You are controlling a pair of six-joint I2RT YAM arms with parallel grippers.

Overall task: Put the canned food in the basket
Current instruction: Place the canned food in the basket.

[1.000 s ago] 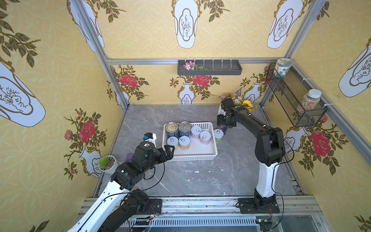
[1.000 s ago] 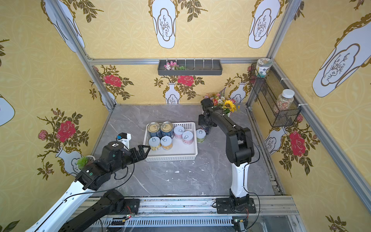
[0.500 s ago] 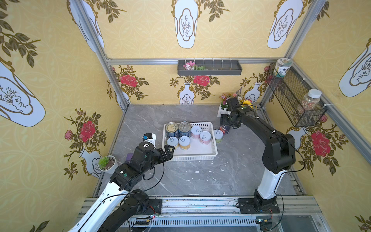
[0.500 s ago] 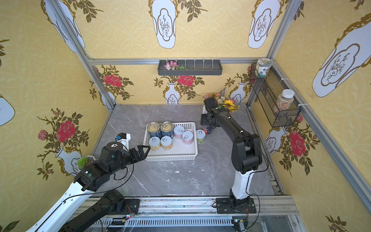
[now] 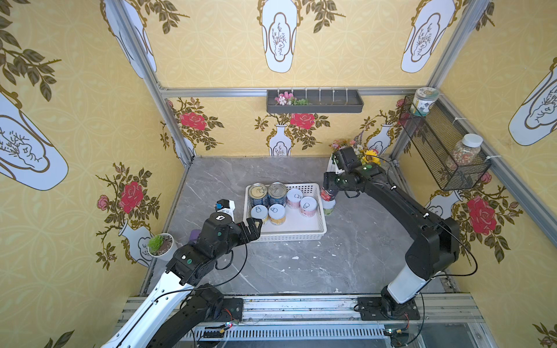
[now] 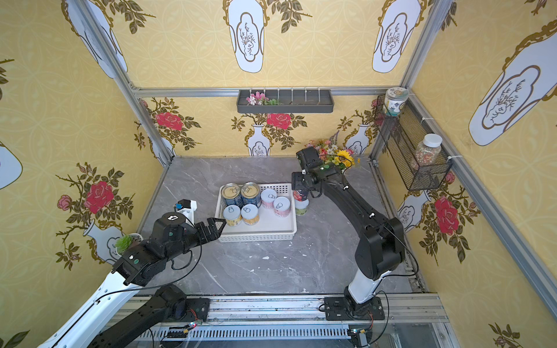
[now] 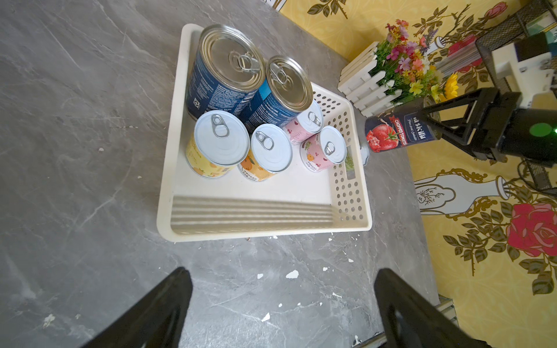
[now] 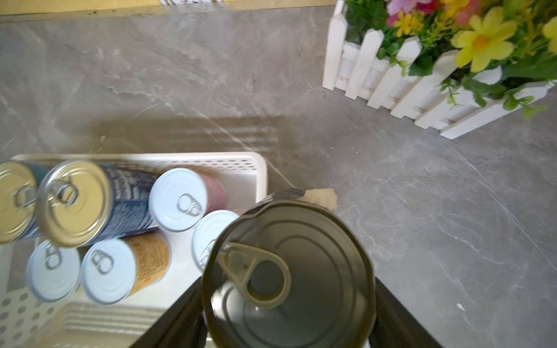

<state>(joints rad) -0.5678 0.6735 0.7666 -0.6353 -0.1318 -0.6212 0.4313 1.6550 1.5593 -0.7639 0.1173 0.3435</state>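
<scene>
Tomato can [image 7: 391, 132] in R gripper [image 7: 429, 120], just beside basket [image 7: 271, 233].

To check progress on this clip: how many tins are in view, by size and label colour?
large dark-blue tins: 3, one in the right hand
small yellow-orange tins: 2
small pink tins: 2
small green tins: 1
total: 8
</scene>
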